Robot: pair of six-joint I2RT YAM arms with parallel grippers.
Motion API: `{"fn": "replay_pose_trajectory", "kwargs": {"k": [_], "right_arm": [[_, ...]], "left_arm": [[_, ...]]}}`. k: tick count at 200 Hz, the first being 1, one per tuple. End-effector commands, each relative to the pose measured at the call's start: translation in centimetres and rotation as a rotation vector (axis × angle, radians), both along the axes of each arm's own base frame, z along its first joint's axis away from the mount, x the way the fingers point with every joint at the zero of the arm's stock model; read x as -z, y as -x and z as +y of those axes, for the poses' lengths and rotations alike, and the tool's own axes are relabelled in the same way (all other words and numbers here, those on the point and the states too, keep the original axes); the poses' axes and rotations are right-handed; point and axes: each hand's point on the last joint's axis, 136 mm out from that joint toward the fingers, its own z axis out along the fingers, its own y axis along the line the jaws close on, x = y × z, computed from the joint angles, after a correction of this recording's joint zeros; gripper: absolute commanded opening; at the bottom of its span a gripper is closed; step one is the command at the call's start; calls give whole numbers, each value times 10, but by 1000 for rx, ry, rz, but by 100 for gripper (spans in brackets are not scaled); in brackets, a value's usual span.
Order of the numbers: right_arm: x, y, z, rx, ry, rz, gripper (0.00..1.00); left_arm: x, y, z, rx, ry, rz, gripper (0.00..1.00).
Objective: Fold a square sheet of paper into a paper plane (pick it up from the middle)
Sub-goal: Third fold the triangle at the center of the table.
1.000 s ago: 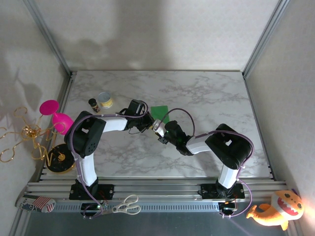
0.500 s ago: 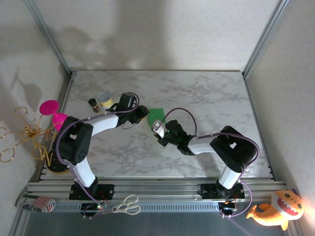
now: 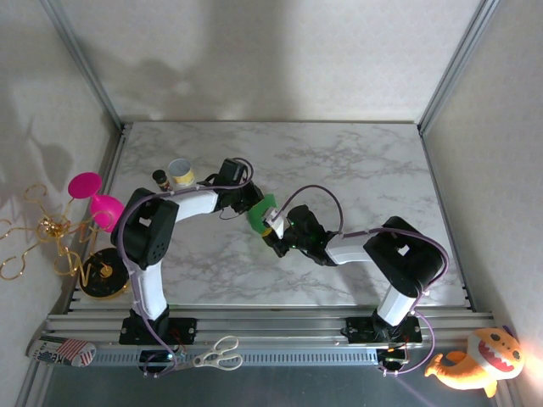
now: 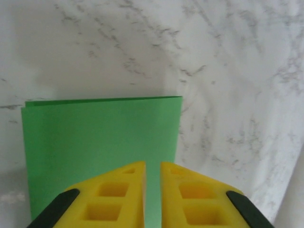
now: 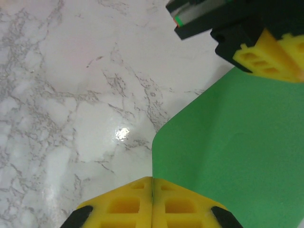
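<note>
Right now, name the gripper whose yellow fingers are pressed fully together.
The right gripper: its fingers meet with no gap at the edge of the green paper. The left gripper shows a narrow slit between its fingers.

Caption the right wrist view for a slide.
The right gripper shut on the curved paper, the left gripper over its far side, over the marble table.

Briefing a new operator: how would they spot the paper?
On the marble table, left of centre, the left arm and right arm meet. The square sheet of paper sits between them, folded over. It alone is bright green, unlike the nearby tin can.
</note>
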Motion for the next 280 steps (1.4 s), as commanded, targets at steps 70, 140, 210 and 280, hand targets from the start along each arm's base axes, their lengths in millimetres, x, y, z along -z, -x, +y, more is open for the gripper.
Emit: {"fn": "replay_pose_trajectory", "kwargs": {"k": [70,140,210,280], "right_arm": [[4,-12,1,99,-39,168,8],[16,-38,-10,192,47,164,8],[21,-43,-10,211,67,177,8],[25,-51,-15,249,108,154,7]], "left_arm": [[44,19,7,76,-158,88,0],[55,28,10,119,-178,111,0],[55,28,8,123,-168,111,0],[58,30,7,124,-161,113,0]]}}
